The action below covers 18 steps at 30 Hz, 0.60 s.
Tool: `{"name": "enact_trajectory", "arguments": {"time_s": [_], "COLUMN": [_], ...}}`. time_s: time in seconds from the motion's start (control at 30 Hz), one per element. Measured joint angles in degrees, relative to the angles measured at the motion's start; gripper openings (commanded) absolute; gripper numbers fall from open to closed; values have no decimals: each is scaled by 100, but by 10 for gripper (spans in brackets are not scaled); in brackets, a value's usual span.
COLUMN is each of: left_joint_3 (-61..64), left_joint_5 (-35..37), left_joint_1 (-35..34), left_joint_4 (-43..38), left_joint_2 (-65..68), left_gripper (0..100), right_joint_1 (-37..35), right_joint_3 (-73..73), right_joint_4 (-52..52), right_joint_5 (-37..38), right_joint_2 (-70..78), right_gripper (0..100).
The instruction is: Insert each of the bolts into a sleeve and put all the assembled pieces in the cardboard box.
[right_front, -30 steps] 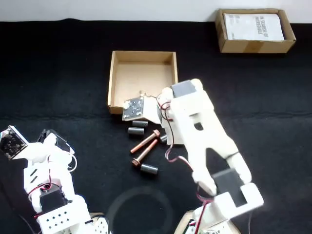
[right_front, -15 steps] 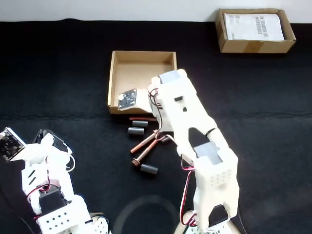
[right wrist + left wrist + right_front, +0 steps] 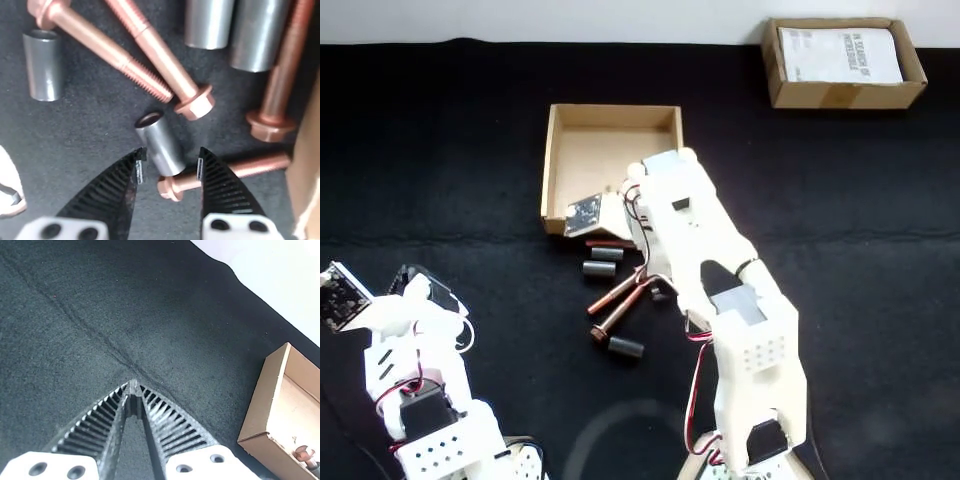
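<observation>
Since the earlier frames, the right arm has folded its long links back over its base and brought its gripper (image 3: 170,157) down to the loose parts in front of the cardboard box (image 3: 610,165). The left arm (image 3: 415,335) has hardly shifted.

Count the parts in the right wrist view: four bolts (image 3: 102,50) and four sleeves (image 3: 42,65). All lie loose on the worktop (image 3: 440,150), each bolt bare and outside the box.

Note that the right gripper is released, with its jaws spread to either side of the middle sleeve (image 3: 161,145) and a narrow gap on each side. The left gripper (image 3: 133,386) is clenched on nothing, tips together over bare worktop, well apart from the parts.

In the high view, the right arm covers its own gripper, one bolt and part of the middle sleeve. You can make out three bolts there. In the right wrist view, two sleeves and three bolts are cut off at the frame edge. You cannot tell whether the middle sleeve touches the bolt head beneath its near end.
</observation>
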Motion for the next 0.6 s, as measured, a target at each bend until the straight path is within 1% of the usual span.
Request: {"name": "enact_trajectory", "arguments": {"time_s": [0.33, 0.4, 0.47, 0.5, 0.53, 0.6], "left_joint_3": [0, 0, 0, 0, 0, 0], "left_joint_5": [0, 0, 0, 0, 0, 0], "left_joint_1": [0, 0, 0, 0, 0, 0], "left_joint_4": [0, 0, 0, 0, 0, 0], "left_joint_2": [-18, -18, -18, -18, -18, -18], "left_gripper": [13, 13, 13, 13, 13, 13], "right_joint_1": [-70, -70, -70, -70, -62, -53], "right_joint_3": [-246, -255, -255, -281, -308, -308], "right_joint_4": [-18, -53, -149, -211, -264, -343], "right_joint_5": [9, 9, 9, 9, 9, 0], "right_joint_2": [607, 677, 747, 774, 782, 782], "right_gripper": [144, 110, 18, 3, 18, 5]}}
